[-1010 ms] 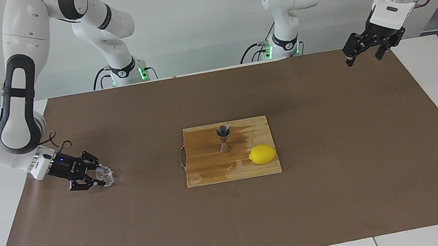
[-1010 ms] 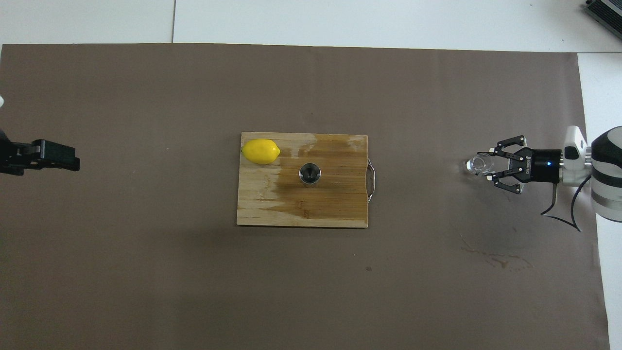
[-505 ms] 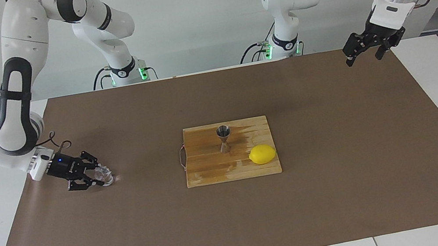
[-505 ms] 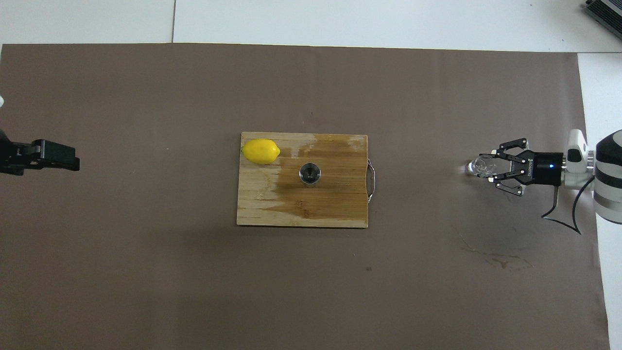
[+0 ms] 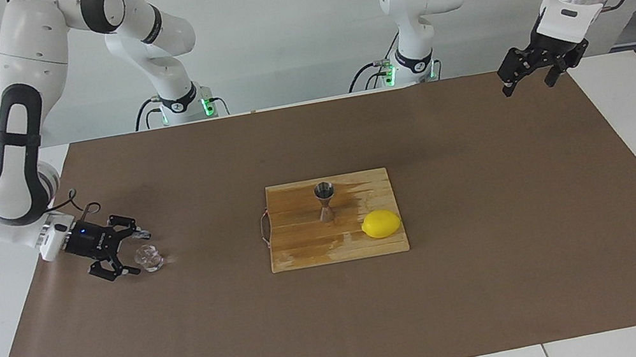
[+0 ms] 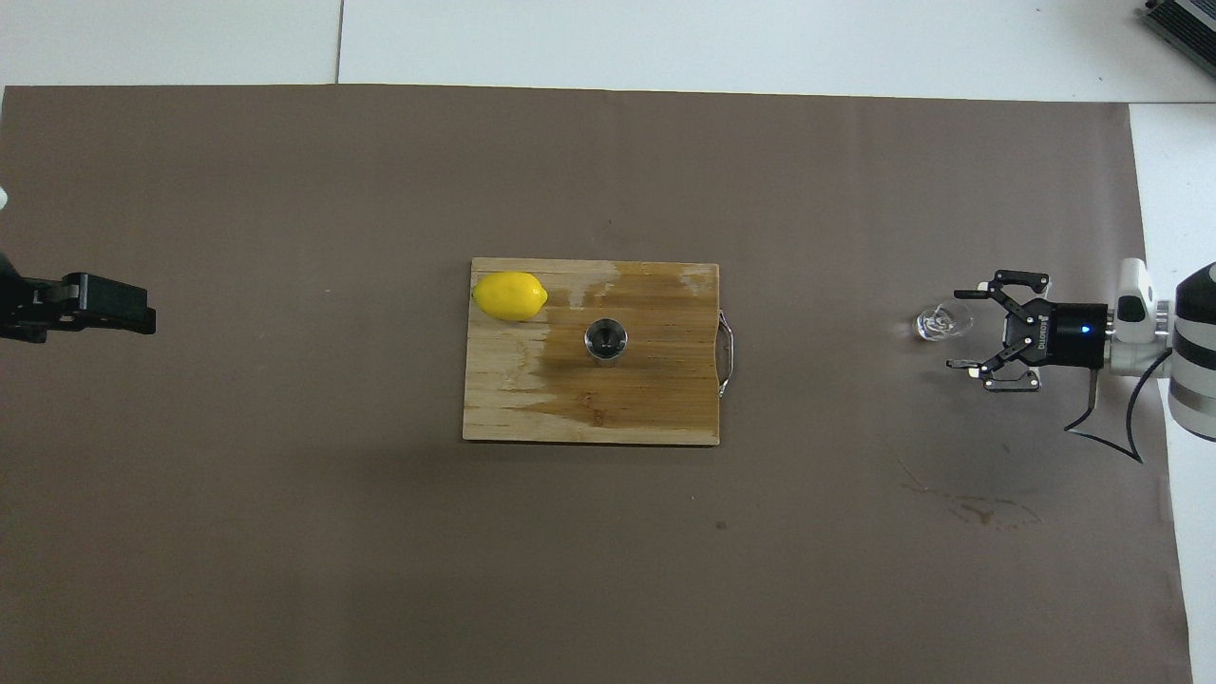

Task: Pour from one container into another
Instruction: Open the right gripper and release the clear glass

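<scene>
A small clear glass cup stands on the brown-covered table, well apart from the wooden cutting board, toward the right arm's end. It looks light, rigid, breakable and slick, so its faceted sides seem the best place to grip. The right tool sits just beside it, fingers spread wide and holding nothing; a second ago they were clamped on the cup. The steel jigger stands upright on the board near a lemon. The left tool waits open over the table's other end, unchanged.
</scene>
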Controlling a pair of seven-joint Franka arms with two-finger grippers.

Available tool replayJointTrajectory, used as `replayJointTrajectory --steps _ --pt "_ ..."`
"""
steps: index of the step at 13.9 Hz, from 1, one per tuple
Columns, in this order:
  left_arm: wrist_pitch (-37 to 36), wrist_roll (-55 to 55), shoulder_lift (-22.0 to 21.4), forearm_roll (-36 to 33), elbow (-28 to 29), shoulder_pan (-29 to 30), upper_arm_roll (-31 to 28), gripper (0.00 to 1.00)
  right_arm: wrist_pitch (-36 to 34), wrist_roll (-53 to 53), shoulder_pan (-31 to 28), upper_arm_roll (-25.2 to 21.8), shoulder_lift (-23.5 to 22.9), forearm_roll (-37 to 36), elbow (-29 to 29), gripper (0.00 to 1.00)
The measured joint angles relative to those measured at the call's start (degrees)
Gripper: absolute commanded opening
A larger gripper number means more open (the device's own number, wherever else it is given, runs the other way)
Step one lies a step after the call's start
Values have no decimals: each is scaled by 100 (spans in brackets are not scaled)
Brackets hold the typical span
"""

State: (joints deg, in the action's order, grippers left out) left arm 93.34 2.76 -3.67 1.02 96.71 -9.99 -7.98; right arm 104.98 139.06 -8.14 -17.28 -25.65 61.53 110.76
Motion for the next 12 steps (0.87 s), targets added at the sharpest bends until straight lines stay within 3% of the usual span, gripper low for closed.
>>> replayJointTrajectory --steps 3,6,12 --pt "0 0 0 0 0 0 0 100 -125 -668 1 -59 213 -4 -64 100" --pt "0 0 0 0 0 0 0 100 -134 -1982 54 -55 629 -319 -262 100" --pt "0 0 0 0 0 0 0 100 -9 -6118 358 310 1325 -2033 -1199 100"
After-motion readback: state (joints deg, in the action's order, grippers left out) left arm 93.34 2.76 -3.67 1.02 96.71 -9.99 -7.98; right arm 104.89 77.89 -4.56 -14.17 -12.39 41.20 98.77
